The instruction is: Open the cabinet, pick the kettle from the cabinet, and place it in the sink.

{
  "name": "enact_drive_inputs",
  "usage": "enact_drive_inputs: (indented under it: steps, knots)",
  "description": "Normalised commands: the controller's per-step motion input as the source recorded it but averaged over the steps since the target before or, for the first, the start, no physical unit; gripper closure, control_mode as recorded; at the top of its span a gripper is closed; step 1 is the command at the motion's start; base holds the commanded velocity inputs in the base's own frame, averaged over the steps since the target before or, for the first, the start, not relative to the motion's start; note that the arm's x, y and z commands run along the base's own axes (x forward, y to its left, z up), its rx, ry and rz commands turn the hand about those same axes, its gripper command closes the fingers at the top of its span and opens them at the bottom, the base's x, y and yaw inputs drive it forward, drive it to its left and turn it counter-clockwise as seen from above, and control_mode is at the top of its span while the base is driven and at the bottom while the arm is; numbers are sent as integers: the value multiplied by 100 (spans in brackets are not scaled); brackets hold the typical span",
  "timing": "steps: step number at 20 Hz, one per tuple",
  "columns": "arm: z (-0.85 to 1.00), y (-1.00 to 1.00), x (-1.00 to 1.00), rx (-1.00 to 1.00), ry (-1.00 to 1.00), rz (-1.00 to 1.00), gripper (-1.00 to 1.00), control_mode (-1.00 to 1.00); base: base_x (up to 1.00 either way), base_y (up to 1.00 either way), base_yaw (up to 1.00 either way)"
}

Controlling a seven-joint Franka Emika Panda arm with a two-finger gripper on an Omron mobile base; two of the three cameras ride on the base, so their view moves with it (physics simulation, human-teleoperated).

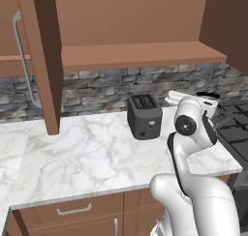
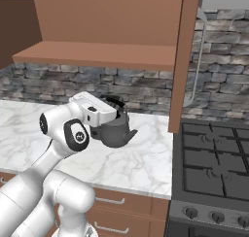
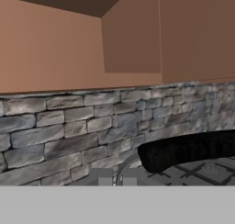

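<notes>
Reddish-brown wood wall cabinet open, hand clamped on black arched handle of squat dark-grey metal kettle above marble worktop; placing in sink outstanding.

White arm rising from the base, bent at a dark-jointed elbow and reaching forward at about counter height, with the wrist turned so that the hand lies roughly level. Gripper with jaws closed, clamped on the arched black handle of the kettle, which hangs below the fingers clear of the surface.
</notes>
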Motion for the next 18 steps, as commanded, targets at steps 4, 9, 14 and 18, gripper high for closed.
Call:
enact_drive_inputs:
  steps: [4, 9, 14, 18]
  knots:
    - [0, 0, 0, 0, 0, 0, 100, 100, -16, -2, 0]
    - [0, 0, 0, 0, 0, 0, 100, 100, -48, -17, -12]
    - [0, 0, 0, 0, 0, 0, 100, 100, -55, -7, -8]
    - [0, 0, 0, 0, 0, 0, 100, 100, -58, 0, 0]
